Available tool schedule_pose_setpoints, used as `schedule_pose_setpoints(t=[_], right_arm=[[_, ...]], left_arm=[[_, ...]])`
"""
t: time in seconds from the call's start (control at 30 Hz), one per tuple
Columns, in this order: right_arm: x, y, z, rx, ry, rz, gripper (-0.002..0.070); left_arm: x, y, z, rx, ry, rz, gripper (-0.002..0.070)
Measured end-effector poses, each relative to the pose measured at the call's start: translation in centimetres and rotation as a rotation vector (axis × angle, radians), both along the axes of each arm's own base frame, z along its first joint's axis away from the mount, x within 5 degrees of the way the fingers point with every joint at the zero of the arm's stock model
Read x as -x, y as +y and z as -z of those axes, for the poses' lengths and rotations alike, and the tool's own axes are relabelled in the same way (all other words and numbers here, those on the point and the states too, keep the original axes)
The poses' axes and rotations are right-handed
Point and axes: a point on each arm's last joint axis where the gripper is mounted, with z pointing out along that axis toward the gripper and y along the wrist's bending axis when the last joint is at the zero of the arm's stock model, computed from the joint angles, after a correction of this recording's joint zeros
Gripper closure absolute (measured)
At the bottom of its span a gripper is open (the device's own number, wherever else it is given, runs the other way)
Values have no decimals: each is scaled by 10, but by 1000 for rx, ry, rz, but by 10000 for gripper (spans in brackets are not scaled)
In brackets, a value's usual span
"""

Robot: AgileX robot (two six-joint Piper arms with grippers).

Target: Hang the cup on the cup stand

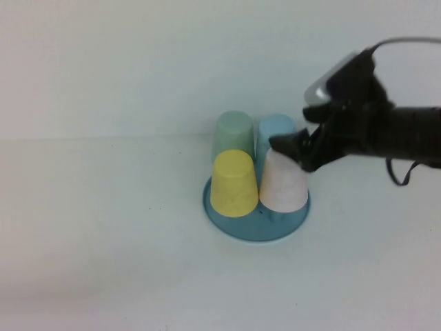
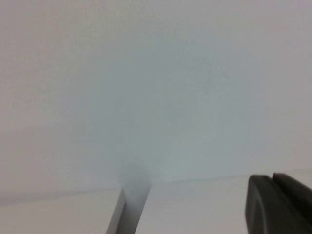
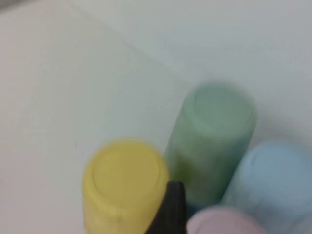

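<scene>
the cup (image 1: 283, 184) — pale pink, tapered — stands upside down on the front right of the cup stand (image 1: 256, 231), its long axis upright, narrow closed end up and wide mouth down toward the teal base. going left to right across the high view: the white table (image 1: 103, 227) lies bare on the robot's left; the left tool is out of that view, and in the left wrist view only a dark finger (image 2: 278, 204) shows at the picture's edge over the white surface, with the tool closed. next comes the yellow cup (image 1: 234, 184), inverted at the stand's front left and touching the pink one, with the green cup (image 1: 233, 136) behind it and the light blue cup (image 1: 276, 132) behind the pink. the right tool (image 1: 298, 148) sits at the pink cup's upper right, its dark tip touching or just over the top — the fingers read as parted, not clamped on the cup.
</scene>
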Motion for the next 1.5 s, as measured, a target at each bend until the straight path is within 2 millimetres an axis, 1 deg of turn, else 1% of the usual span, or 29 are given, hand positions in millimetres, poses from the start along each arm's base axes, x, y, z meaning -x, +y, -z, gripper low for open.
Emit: schedule_pose_setpoints(t=[0.1,0.17,0.2,0.27,0.3,0.37,0.4,0.47,0.5,0.57,0.67,0.73,0.83,0.9,1.1,1.17,1.23,1.3,1.4,1.5], right_arm=[[15,-5,-42,-31,-107,-4,7],[31,-11,-75,-60,-195,-4,29],[39,-14,-89,-73,-231,-4,48],[59,-21,-120,-107,-316,4,123],[69,-26,-135,-122,-358,10,166],[90,-35,-161,-149,-439,34,302],[98,-40,-170,-155,-472,52,365],[118,-51,-192,-173,-548,100,526],[126,-56,-199,-183,-575,122,579],[146,-67,-217,-229,-630,171,635],[173,-79,-236,-326,-675,211,665],[184,-84,-243,-360,-695,220,671],[193,-88,-248,-383,-714,223,675],[195,-89,-249,-377,-725,231,676],[193,-96,-247,-355,-724,319,677],[193,-103,-241,-353,-702,390,677],[195,-111,-230,-337,-678,451,677],[201,-121,-215,-314,-668,503,677],[212,-139,-182,-279,-630,599,678],[229,-154,-141,-293,-567,703,678]], left_arm=[[0,0,0,-2,0,0,676],[0,0,0,-5,0,-2,676],[0,0,1,-34,2,-5,676],[-1,-3,6,-146,19,16,676],[-1,-5,7,-172,35,42,676],[-1,-9,13,-178,96,91,676],[-1,-10,15,-129,117,100,676],[-1,-10,20,-57,170,110,676],[-1,-10,22,-49,190,112,676],[0,-11,25,-41,215,119,676],[3,-12,33,-35,301,135,676],[6,-13,39,-33,357,145,676],[9,-13,39,-35,338,147,676],[9,-13,38,-35,331,147,676],[10,-13,40,-35,347,149,676],[10,-13,40,-35,347,149,676],[10,-13,40,-35,347,149,676],[10,-13,40,-35,347,149,676],[10,-13,40,-33,347,149,676],[10,-13,40,-33,347,149,676]])
